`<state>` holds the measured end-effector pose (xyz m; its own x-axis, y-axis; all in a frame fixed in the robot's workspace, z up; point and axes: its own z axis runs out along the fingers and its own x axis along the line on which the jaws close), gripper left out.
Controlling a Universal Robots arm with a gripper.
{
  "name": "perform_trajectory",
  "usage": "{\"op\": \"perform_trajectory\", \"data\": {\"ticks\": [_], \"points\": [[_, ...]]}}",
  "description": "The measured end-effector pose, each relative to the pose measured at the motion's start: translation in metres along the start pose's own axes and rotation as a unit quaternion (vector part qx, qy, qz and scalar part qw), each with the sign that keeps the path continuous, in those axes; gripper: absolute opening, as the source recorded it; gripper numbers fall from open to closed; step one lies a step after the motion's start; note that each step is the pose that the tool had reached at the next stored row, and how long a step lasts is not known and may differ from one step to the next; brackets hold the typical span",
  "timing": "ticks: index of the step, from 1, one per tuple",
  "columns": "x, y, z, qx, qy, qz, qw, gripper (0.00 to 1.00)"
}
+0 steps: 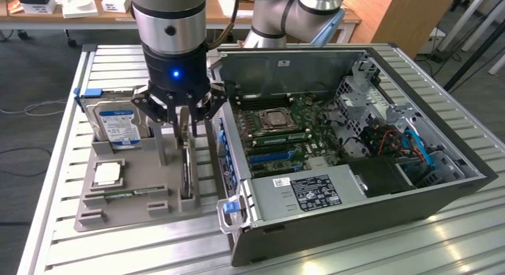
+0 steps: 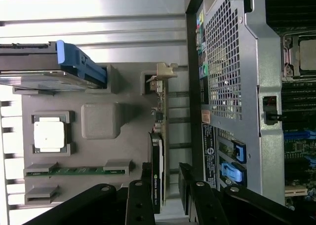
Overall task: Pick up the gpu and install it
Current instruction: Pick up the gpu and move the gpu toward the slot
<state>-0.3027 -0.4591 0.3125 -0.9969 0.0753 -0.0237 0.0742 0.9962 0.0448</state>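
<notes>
- While the robot arm (image 1: 170,32) hangs over the grey tray (image 1: 118,214), its claw (image 1: 185,118) sits low, right above the gpu card (image 1: 187,168).
- The claw is partly open and holds nothing.
- Seen from the wrist, the claw (image 2: 165,183) has one finger on each side of the gpu card (image 2: 157,175). A gap shows between the card and the finger that is nearer the computer box.
- The gpu card stands on its thin edge in a slot of the tray (image 2: 128,141). The slot is on the side of the tray next to the computer box.
- The card's pale metal end (image 2: 160,74) is at the same end of the tray as the hard drive.
- The hard drive (image 1: 118,122) has a blue and white label. It stands up in the tray, to the exterior view's left of the claw.
- A square chip (image 1: 106,173) lies flat in the tray. A thin green stick (image 1: 130,193) stands on its long edge in the tray near it.
- The computer box (image 1: 355,227) is open on top. It sits just beside the tray, on the exterior view's right, and a green board (image 1: 292,133) shows inside it.
- Tray and box both rest on a metal table (image 1: 442,251).
</notes>
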Motion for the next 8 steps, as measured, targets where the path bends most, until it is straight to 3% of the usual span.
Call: {"op": "perform_trajectory", "data": {"ticks": [5, 6, 8], "points": [[0.0, 0.0, 0.0004, -0.0001, -0.0001, 0.0, 1.0, 0.37], [0.0, 0.0, 0.0004, -0.0001, -0.0001, 0.0, 1.0, 0.43], [0.0, 0.0, 0.0005, -0.0001, -0.0001, 0.0, 1.0, 0.43]]}}
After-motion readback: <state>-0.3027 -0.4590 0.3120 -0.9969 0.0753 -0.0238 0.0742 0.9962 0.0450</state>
